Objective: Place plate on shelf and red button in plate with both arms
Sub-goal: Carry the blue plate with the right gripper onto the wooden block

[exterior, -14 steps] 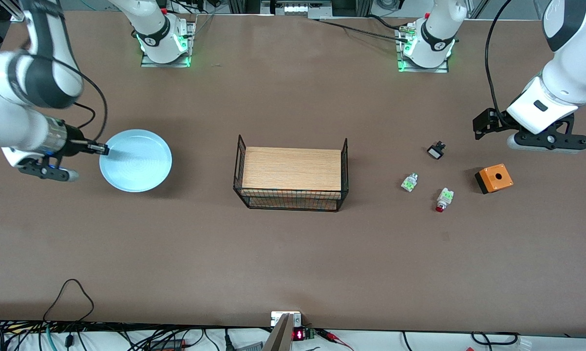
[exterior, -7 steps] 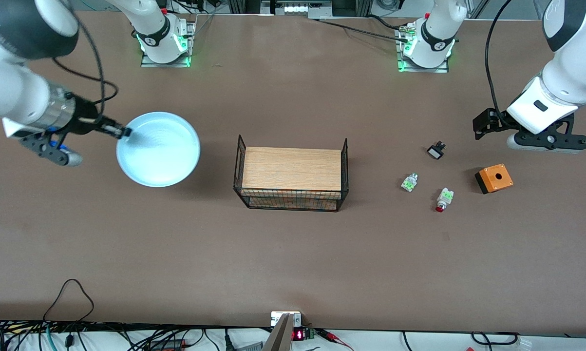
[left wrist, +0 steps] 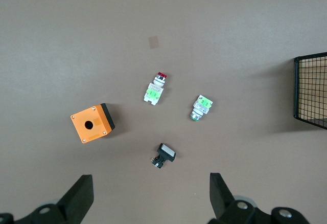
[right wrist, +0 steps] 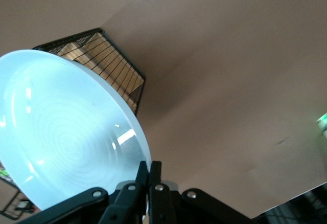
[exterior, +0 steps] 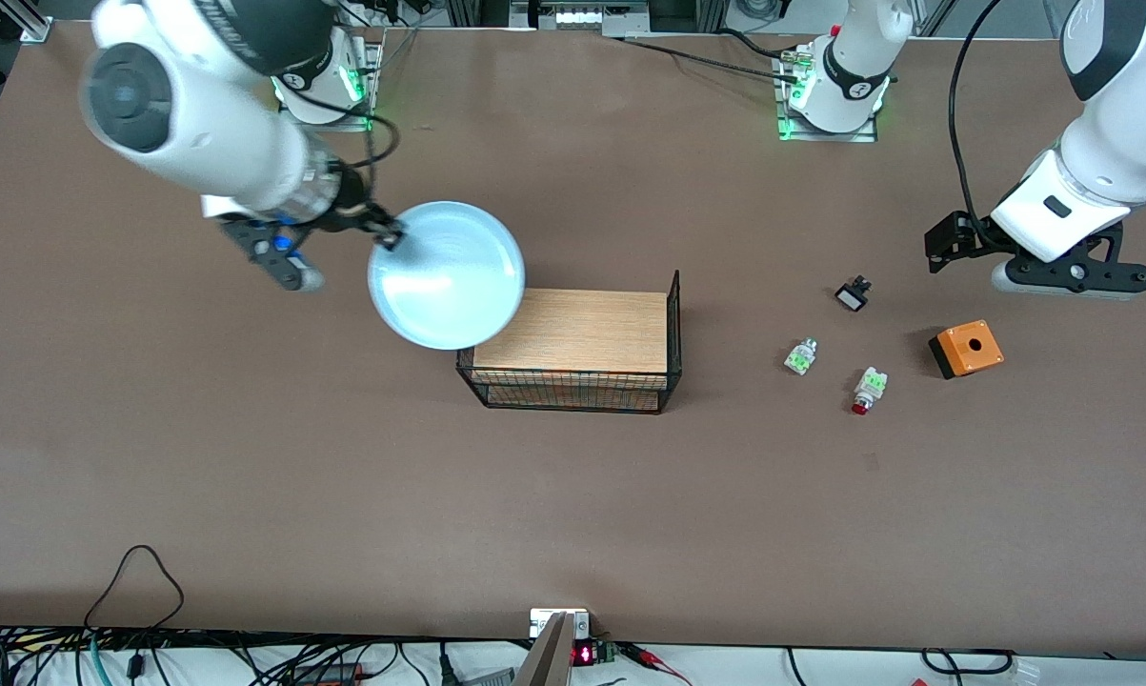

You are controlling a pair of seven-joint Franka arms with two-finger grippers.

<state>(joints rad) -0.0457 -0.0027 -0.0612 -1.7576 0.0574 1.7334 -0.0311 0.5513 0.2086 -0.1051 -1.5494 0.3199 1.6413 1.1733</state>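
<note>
pinching plate (exterior: 446, 274) rim: right pincer (exterior: 389, 234) | left pincer (left wrist: 148, 198) wide, empty | red button (left wrist: 155, 90): left wrist view

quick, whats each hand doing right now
Left hand: open, holding nothing, over the table by the orange box.
Right hand: shut on the plate rim, carrying it over the wire rack.
</note>
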